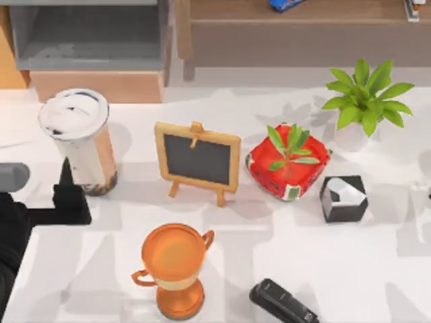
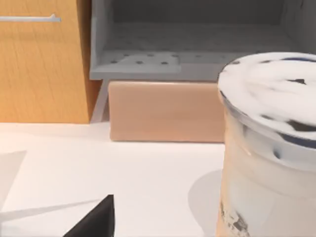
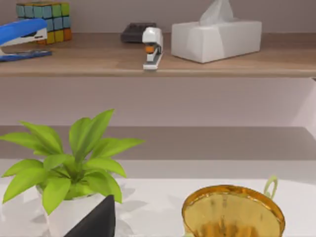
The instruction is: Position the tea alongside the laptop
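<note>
The tea (image 1: 77, 138) is a tall clear cup with a white domed lid, a milky tan drink and dark pearls at the bottom. It stands upright at the table's left. In the left wrist view the tea (image 2: 269, 148) is close by, off to one side. My left gripper (image 1: 67, 178) is open and sits just in front of the cup's base, apart from it, with one dark fingertip (image 2: 94, 222) showing. One fingertip (image 3: 94, 219) of my open right gripper shows in the right wrist view, holding nothing. The laptop is out of view.
A small chalkboard easel (image 1: 197, 161) stands mid-table, with a red pot holding a plant (image 1: 288, 168) and a black-and-silver cube (image 1: 343, 198) to its right. An orange trophy cup (image 1: 174, 269) and a black stapler (image 1: 283, 303) sit at the front. A leafy plant (image 1: 363, 101) stands back right. A cabinet (image 1: 87, 40) lines the back.
</note>
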Robot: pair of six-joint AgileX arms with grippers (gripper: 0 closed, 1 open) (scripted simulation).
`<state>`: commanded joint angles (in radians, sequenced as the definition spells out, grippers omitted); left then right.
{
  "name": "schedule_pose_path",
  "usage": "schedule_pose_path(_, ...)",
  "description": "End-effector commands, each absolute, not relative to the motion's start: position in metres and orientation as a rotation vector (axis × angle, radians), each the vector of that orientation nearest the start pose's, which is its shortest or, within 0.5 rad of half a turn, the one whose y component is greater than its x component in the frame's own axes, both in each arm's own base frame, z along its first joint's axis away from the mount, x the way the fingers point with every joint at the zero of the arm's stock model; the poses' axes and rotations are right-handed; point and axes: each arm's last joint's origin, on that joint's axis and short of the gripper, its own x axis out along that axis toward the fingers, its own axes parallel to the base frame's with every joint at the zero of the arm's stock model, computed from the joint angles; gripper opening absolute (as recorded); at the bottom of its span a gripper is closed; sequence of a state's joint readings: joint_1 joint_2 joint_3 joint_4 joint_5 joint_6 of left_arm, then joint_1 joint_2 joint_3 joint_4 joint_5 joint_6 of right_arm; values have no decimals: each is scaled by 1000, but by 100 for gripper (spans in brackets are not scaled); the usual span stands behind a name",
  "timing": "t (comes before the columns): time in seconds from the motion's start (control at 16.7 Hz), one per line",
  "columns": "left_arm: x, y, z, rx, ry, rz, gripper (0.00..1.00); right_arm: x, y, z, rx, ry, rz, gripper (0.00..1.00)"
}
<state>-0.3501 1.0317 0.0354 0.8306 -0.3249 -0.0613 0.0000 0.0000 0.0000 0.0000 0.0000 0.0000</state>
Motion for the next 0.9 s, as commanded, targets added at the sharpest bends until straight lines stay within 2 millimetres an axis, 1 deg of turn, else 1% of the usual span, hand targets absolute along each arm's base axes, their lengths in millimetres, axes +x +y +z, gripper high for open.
schedule_pose_path(0.3, 171, -73, 116, -12, 191, -25, 100, 106, -1, 160, 0, 0, 0, 100)
schedule_pose_path(0.48, 173, -82, 107, -11, 198, -26, 100, 106, -1, 160, 0, 0, 0, 100)
schedule_pose_path(0.66, 173, -86, 103, -11, 199, -27, 100, 106, -1, 160, 0, 0, 0, 100)
schedule_pose_path(0.9, 173, -86, 103, -11, 199, -27, 100, 106, -1, 160, 0, 0, 0, 100)
